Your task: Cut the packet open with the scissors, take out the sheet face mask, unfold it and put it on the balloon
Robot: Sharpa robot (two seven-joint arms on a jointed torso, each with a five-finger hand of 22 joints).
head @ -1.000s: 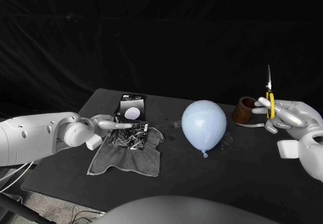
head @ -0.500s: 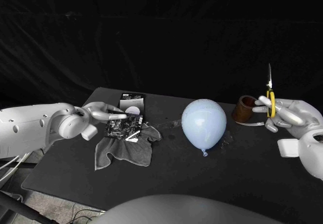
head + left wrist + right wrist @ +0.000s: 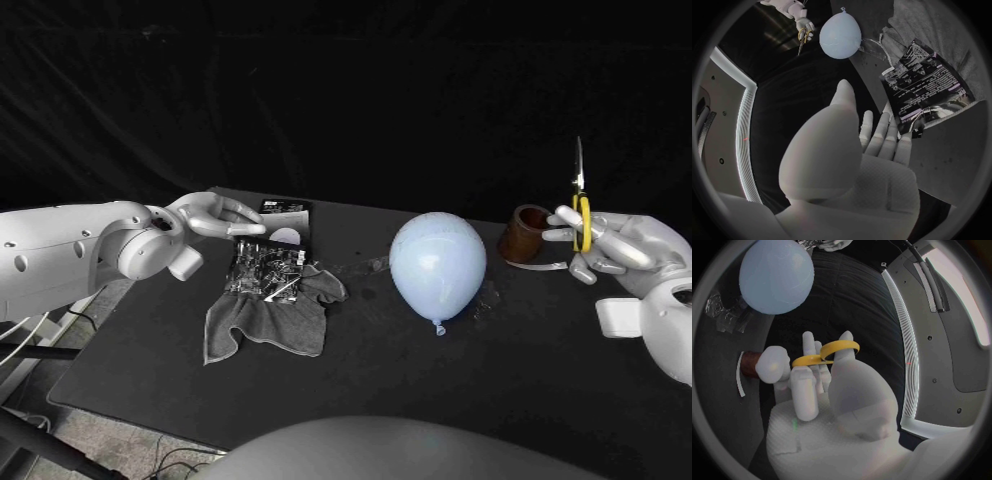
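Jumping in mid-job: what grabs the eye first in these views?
The pale blue balloon in the middle of the table stands out most. To its right the right hand holds yellow-handled scissors upright; to its left the shiny packet lies on a grey cloth near the left hand.

Your robot's left arm (image 3: pixel 65 265) and right arm (image 3: pixel 666 335) are rounded white shells; left hand (image 3: pixel 214 214) and right hand (image 3: pixel 623 248) are silver.

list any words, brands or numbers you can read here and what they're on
No text can be read.
packet: rows of pale print, too small and blurred to read.
dark card behind it: a pale oval picture, lettering unreadable.
balloon, scissors: no marks seen.
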